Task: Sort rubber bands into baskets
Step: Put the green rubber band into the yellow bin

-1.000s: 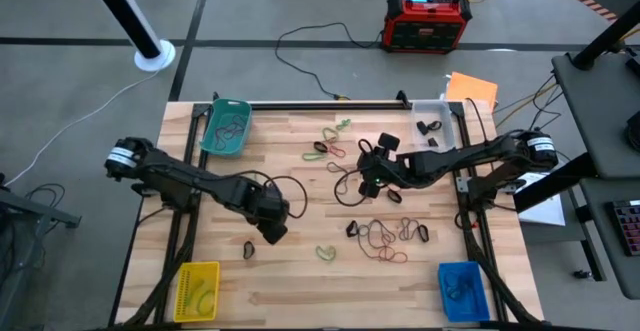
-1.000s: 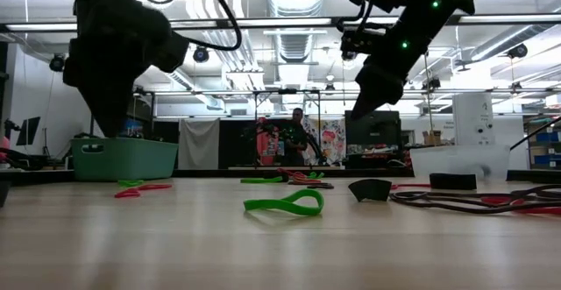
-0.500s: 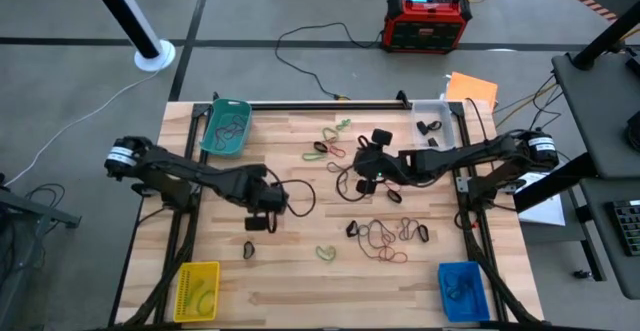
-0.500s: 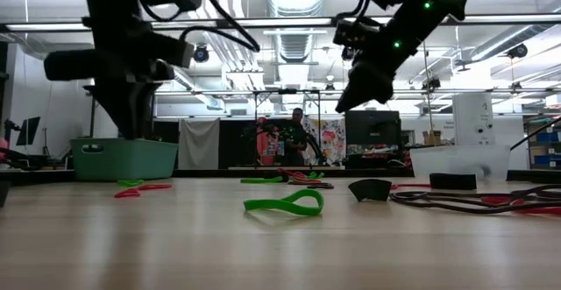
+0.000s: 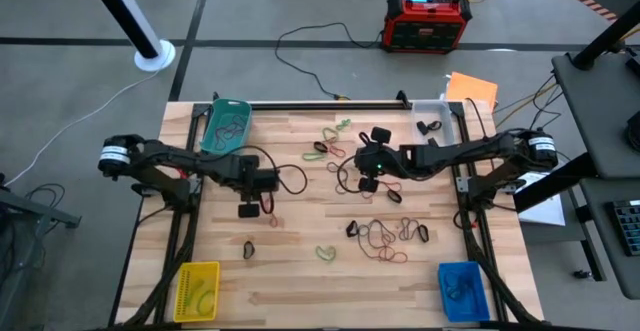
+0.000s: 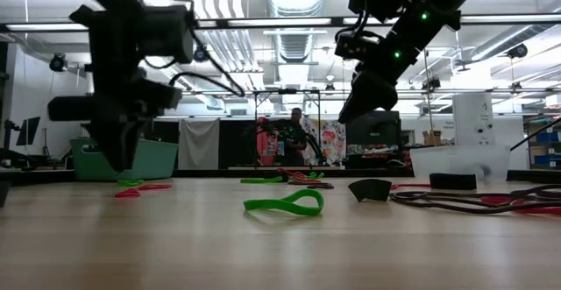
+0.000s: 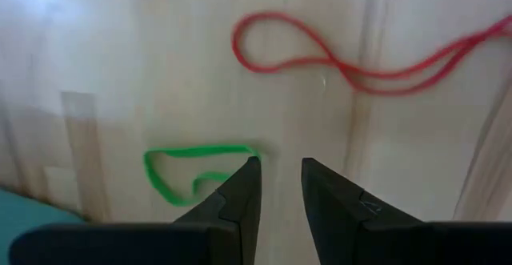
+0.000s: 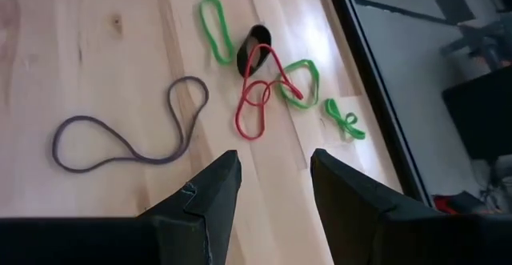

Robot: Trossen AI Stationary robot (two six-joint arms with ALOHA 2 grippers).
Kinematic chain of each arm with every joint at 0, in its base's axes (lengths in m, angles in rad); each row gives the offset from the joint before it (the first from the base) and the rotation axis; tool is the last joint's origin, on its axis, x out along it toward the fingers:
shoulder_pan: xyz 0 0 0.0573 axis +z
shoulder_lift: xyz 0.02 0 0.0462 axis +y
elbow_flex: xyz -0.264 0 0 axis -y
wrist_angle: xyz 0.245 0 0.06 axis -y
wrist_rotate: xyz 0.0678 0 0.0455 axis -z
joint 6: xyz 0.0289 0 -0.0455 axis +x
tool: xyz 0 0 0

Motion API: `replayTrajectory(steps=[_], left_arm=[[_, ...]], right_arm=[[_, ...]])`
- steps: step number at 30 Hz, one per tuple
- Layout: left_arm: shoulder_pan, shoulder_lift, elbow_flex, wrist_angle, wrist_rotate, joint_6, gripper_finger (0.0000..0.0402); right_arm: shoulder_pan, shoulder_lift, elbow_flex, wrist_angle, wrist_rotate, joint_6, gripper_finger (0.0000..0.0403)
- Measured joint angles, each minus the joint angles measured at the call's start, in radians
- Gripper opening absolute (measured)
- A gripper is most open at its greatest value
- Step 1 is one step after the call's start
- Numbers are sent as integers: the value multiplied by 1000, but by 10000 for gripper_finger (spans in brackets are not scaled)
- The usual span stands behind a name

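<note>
No lettering, label, brand or number can be read on anything in these views

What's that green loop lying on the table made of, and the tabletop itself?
The green loop looks like soft rubber: matte, thin, lying floppy and kinked. The tabletop looks like light wood, probably glued planks with a smooth sealed finish; grain lines and seams show.

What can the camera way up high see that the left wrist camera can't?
Only the high view shows the yellow basket, blue basket and clear basket. Only the left wrist view clearly shows a green rubber band beside the left gripper, and a red rubber band farther off. Both show the wooden table and the left gripper.
</note>
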Motion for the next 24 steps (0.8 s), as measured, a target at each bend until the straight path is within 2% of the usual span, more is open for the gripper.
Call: replayTrajectory(steps=[14,24], left_arm=[[63,4,-13,23,-39,-3,80],[68,46,-25,50,-37,-6,128]], right_arm=[[-15,5,-2,24,-42,19,150],[-16,5,-2,26,-82,19,150]])
